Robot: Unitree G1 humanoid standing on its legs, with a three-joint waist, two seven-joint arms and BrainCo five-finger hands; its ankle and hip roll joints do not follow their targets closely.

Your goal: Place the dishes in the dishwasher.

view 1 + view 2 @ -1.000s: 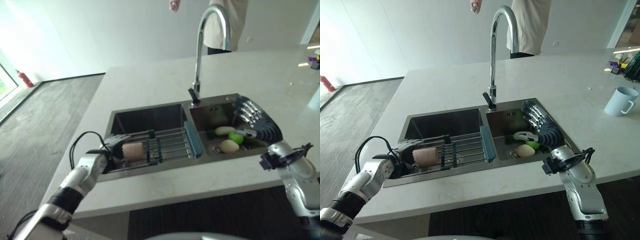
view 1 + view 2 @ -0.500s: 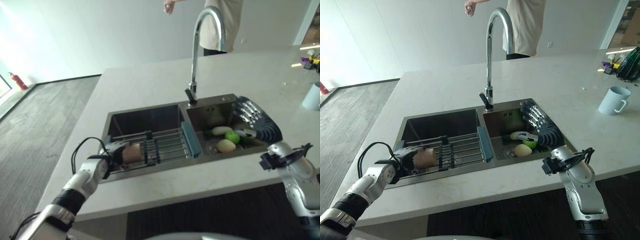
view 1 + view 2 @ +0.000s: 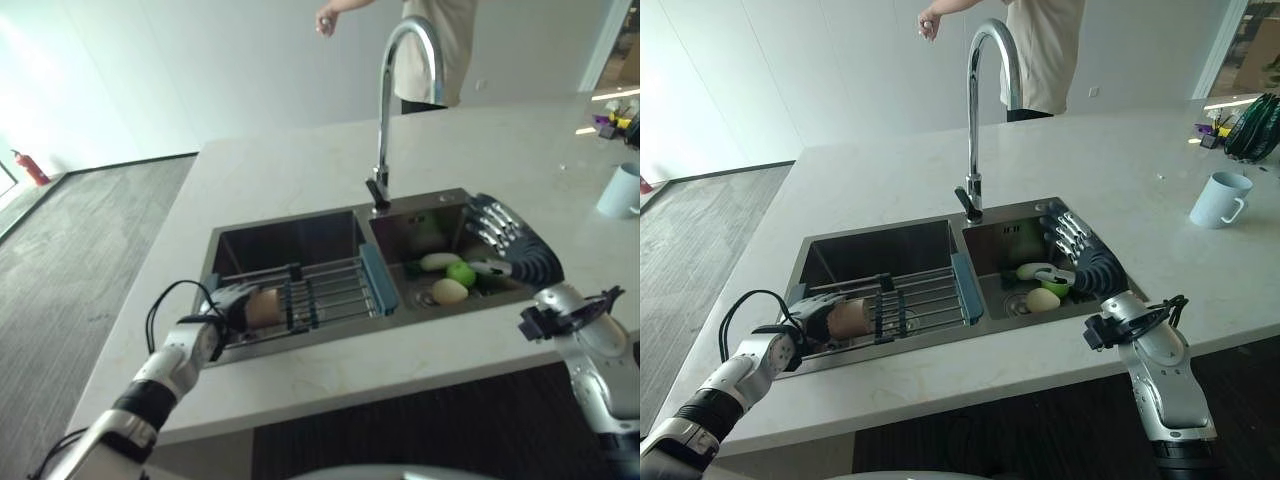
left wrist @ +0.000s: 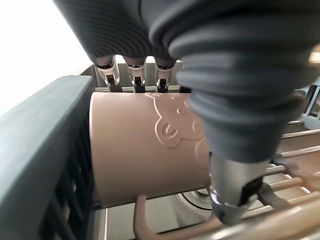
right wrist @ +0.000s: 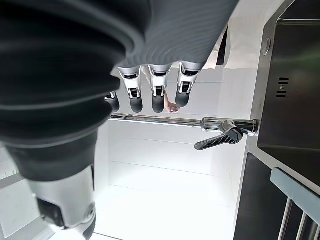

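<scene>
Over on the left side, the robot's left arm reaches low across the counter edge into the left basin of the sink (image 3: 815,250). The left hand (image 3: 812,318) is open around a pinkish-brown cup (image 3: 847,318) that's lying on its side on the wire drying rack (image 3: 925,298) spanning that basin (the wrist camera shows it well: fingers (image 4: 134,75) over the far side of the cup (image 4: 150,145), thumb (image 4: 235,185) on the near side, but it's not gripped yet). The rack has a blue-grey end piece (image 3: 962,286) next to the divider.

In the middle stands the tall chrome faucet (image 3: 975,110), with a person (image 3: 1045,50) behind the counter.

The right basin holds some fruit and vegetables, a pale one (image 3: 1043,299) and a green one (image 3: 1056,288) near the drain. The right hand (image 3: 1080,250) hangs over that basin's right side, arm bent up from the counter edge, fingers (image 5: 155,92) straight and relaxed, holding nothing. Far right, a light blue mug (image 3: 1217,199) sits on the white countertop (image 3: 1140,170).
</scene>
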